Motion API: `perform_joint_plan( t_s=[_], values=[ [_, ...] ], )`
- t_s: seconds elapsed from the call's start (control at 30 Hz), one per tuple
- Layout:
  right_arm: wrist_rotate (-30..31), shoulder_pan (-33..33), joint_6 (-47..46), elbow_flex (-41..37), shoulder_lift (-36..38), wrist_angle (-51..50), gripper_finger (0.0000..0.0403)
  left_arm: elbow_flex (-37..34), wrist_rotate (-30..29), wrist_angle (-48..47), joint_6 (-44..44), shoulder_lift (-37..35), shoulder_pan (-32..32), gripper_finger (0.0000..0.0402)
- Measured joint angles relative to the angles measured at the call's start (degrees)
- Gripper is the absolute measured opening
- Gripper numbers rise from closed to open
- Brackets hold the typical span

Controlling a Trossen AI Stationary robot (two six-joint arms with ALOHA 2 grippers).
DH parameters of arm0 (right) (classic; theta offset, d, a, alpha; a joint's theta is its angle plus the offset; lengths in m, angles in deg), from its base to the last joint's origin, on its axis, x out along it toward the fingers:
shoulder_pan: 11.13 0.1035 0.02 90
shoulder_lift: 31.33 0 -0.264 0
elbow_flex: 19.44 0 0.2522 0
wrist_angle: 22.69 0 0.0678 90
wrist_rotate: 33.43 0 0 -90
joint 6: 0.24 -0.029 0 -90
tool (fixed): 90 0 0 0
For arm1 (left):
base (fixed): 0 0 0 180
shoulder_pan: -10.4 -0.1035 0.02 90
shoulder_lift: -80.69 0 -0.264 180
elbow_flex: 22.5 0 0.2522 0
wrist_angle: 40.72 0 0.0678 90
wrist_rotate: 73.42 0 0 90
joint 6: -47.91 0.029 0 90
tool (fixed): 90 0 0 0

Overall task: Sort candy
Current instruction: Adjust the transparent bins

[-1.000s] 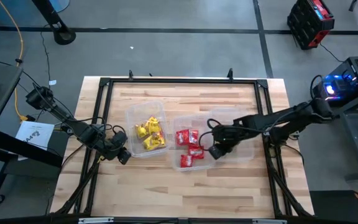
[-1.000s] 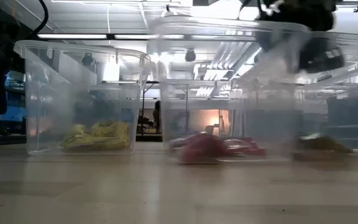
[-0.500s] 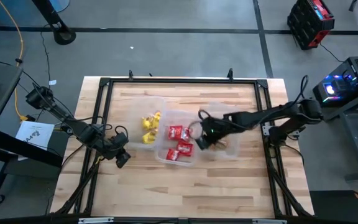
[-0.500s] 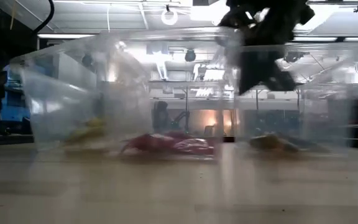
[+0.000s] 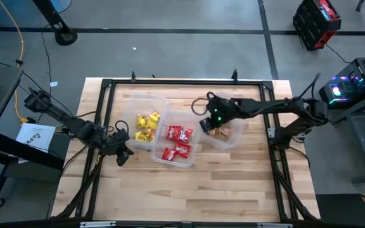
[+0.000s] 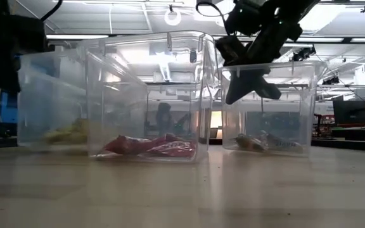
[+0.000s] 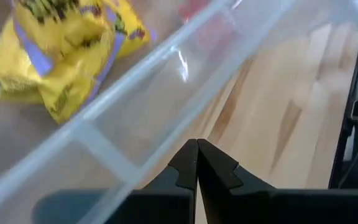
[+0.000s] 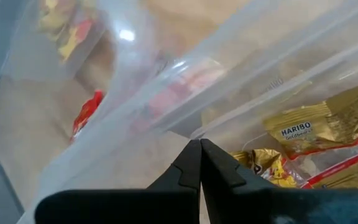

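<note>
Three clear tubs stand side by side on the wooden table. The left tub (image 5: 162,104) holds yellow candy (image 5: 146,125) (image 7: 55,50). Red candy (image 5: 176,142) (image 6: 151,144) lies in the middle tub (image 5: 194,158). The right tub (image 5: 238,140) holds brown-gold candy (image 5: 221,132) (image 8: 322,127). My right gripper (image 5: 205,124) (image 8: 199,162) is shut at the right tub's wall that faces the middle tub. My left gripper (image 5: 124,156) (image 7: 196,163) is shut, low at the left tub's near-left corner. My left gripper has its shut fingertips right at the left tub's clear wall (image 7: 166,124); whether they touch it, I cannot tell. My right gripper slants down from the table's right, with its shut fingertips against the right tub's wall (image 8: 185,127) near the rim. Whether they are inside or outside it, I cannot tell.
A black frame (image 5: 182,82) runs around the tabletop. Bare wood lies in front of the tubs toward the near edge (image 5: 189,196) and to the right of them (image 5: 255,171). A red-black case (image 5: 315,22) and other gear stand on the floor beyond the table.
My right gripper has swept toward the table's left, then toward the far edge, still shut. All three tubs have slid left with it and turned, the middle and right ones most. The candy stayed inside them. My left gripper has shifted slightly left and toward the far edge.
</note>
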Motion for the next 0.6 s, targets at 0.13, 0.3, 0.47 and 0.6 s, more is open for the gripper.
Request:
perform_joint_plan(
  t_s=[0.13,0.3,0.47,0.6],
  values=[
    [-0.2,-3.7,5.0,1.7,0.0,-3.7,0.0000,1.9,-0.3,-0.1,4.2,-0.2,-2.6,0.0000],
    [-0.6,-6.9,13.2,7.2,0.0,-12.2,0.0000,4.4,2.1,-0.1,6.1,-0.2,-4.2,0.0000],
    [-0.6,-7.8,18.1,13.5,0.1,-19.7,0.0000,5.9,8.7,0.2,5.5,-0.2,-3.5,0.0000],
    [-0.7,-7.2,19.2,16.0,0.1,-25.3,0.0000,5.9,9.3,0.7,2.5,-0.2,-1.2,0.0000]
  ],
)
